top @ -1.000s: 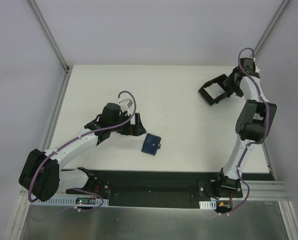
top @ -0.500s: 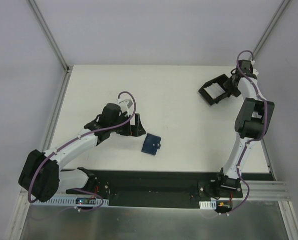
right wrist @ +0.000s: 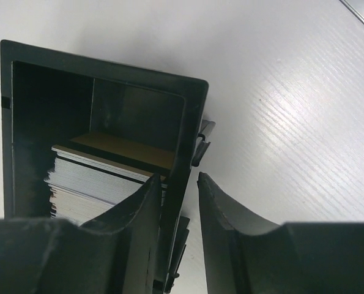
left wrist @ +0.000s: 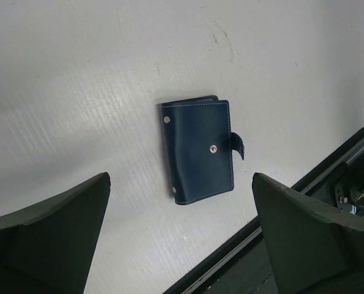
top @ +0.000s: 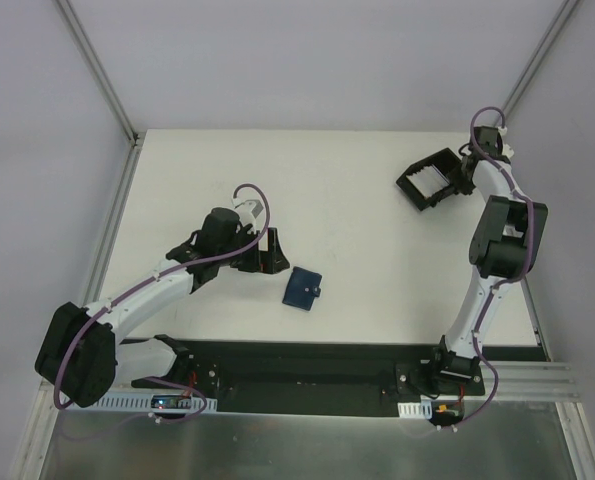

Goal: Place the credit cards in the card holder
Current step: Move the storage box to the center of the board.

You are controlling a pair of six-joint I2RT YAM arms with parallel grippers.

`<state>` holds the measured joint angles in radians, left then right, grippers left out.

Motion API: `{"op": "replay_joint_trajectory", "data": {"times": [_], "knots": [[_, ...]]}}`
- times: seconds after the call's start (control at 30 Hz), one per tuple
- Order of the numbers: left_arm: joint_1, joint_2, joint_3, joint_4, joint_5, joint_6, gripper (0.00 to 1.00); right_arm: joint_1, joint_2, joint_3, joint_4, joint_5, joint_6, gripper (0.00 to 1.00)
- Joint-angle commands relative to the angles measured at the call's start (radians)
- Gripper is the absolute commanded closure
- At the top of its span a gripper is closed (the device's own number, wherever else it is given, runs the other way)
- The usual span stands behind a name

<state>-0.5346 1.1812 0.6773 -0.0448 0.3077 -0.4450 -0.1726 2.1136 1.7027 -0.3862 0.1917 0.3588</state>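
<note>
The card holder [top: 302,288] lies closed and flat on the white table, dark navy with a snap tab [left wrist: 238,146]. My left gripper [top: 269,252] hovers just left of it, wide open; in the left wrist view the card holder [left wrist: 200,151] sits beyond the gap of my left gripper [left wrist: 180,177]. The credit cards [right wrist: 102,177] stand stacked in a black tray [right wrist: 108,61], pale ones in front and a yellow-brown one [right wrist: 126,150] behind. My right gripper [right wrist: 178,176] straddles the tray's right wall, one finger inside and one outside, with a thin gap left on the outer side.
The black tray [top: 409,192] with the cards [top: 432,180] sits at the far right of the table under my right gripper [top: 462,170]. A black base rail [top: 307,365] runs along the near edge. Grey walls enclose the table on three sides.
My right gripper has moved down over the tray's wall and its jaws have narrowed round it. The left arm has shifted slightly; the card holder has not moved.
</note>
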Motion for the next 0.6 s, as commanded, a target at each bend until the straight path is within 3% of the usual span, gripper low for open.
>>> {"op": "replay_joint_trajectory", "data": {"times": [0.0,0.17,0.57], "knots": [[0.012,-0.018,0.001,-0.003,-0.007,0.012,0.01,-0.002,-0.052,-0.051,-0.013,-0.006,0.003,0.69],[0.012,-0.011,0.002,-0.003,-0.001,0.011,0.01,0.010,-0.076,-0.104,0.004,-0.026,-0.003,0.75],[0.012,0.023,0.005,-0.001,0.008,0.002,0.01,0.087,-0.227,-0.299,0.003,-0.017,0.051,0.79]]}}
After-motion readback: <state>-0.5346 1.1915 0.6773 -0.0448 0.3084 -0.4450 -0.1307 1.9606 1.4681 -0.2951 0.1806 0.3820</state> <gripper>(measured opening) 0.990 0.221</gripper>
